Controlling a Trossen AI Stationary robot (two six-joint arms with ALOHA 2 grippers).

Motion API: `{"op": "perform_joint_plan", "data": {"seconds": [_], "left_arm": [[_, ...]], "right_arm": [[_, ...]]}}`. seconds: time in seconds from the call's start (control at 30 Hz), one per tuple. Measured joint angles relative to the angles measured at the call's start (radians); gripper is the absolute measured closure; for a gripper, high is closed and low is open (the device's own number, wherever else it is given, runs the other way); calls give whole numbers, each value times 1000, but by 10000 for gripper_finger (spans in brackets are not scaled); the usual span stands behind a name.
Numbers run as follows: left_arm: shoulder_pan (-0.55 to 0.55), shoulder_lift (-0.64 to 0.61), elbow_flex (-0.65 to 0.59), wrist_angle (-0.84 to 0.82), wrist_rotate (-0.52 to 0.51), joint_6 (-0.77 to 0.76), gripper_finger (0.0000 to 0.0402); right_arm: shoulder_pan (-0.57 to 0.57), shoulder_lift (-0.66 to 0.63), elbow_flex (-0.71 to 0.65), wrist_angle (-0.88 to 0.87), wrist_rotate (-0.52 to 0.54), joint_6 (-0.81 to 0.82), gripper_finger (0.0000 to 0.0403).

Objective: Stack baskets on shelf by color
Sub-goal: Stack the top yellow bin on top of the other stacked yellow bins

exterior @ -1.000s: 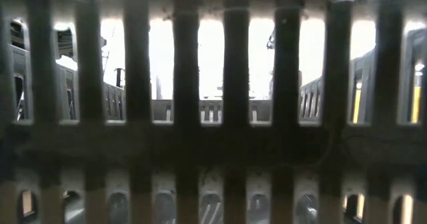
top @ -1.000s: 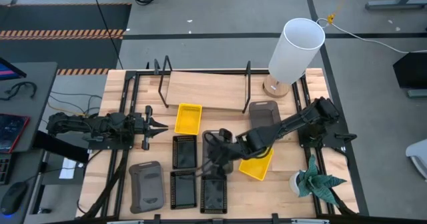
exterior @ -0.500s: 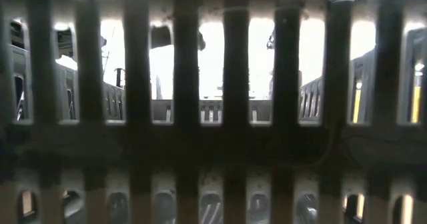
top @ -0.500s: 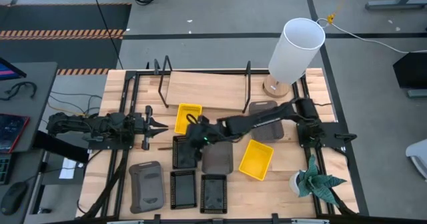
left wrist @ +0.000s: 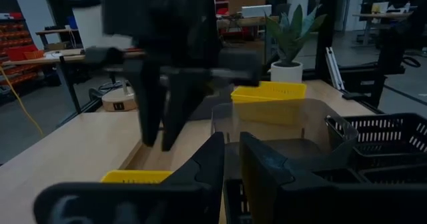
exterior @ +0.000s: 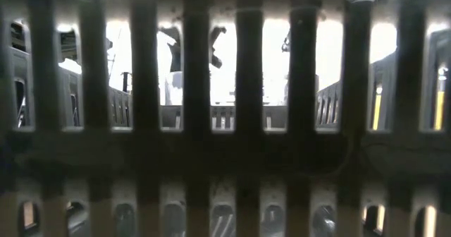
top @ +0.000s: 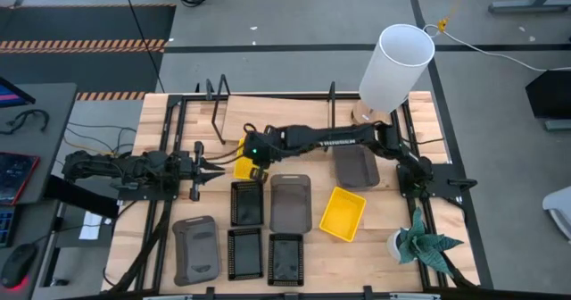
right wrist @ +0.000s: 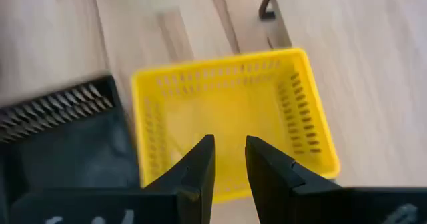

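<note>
A yellow basket [top: 241, 167] [right wrist: 227, 111] lies on the table just in front of the wooden shelf [top: 272, 121]. My right gripper [top: 257, 169] [right wrist: 230, 161] hangs over it, slanting down, open by a narrow gap with nothing between its fingers. A second yellow basket [top: 343, 213] lies right of the middle. Grey baskets [top: 290, 202] [top: 355, 166] [top: 194, 249] and black mesh baskets [top: 247, 202] [top: 244, 253] [top: 285, 258] rest flat on the table. My left gripper [top: 212, 168] [left wrist: 231, 164] waits at the left, level, open by a narrow gap, holding nothing.
A white lamp [top: 393, 68] stands at the far right corner and a potted plant [top: 419, 242] at the near right. The shelf's black wire end frames [top: 217, 112] rise beside the yellow basket. A black mesh basket wall [exterior: 225, 159] blocks most of the low view.
My right gripper has swept from the middle of the table toward the left and far edges, sinking a little and tipping further down, and now hangs over the yellow basket by the shelf. The grey basket in the middle, under the arm before, now shows uncovered.
</note>
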State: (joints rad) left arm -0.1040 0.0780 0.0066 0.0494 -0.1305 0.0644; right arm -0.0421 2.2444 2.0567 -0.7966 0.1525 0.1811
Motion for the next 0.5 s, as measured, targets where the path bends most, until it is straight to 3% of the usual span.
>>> {"op": "perform_joint_plan", "data": {"seconds": [0.17,0.33,0.5], "left_arm": [[0,0,0,0,0,0,350],[0,0,0,-1,0,0,343],[0,0,0,-1,1,0,345]], "right_arm": [[-27,-2,0,-66,-52,-78,309],[-50,4,1,-110,-92,-5,298],[-52,40,1,-91,-9,51,283]]}}
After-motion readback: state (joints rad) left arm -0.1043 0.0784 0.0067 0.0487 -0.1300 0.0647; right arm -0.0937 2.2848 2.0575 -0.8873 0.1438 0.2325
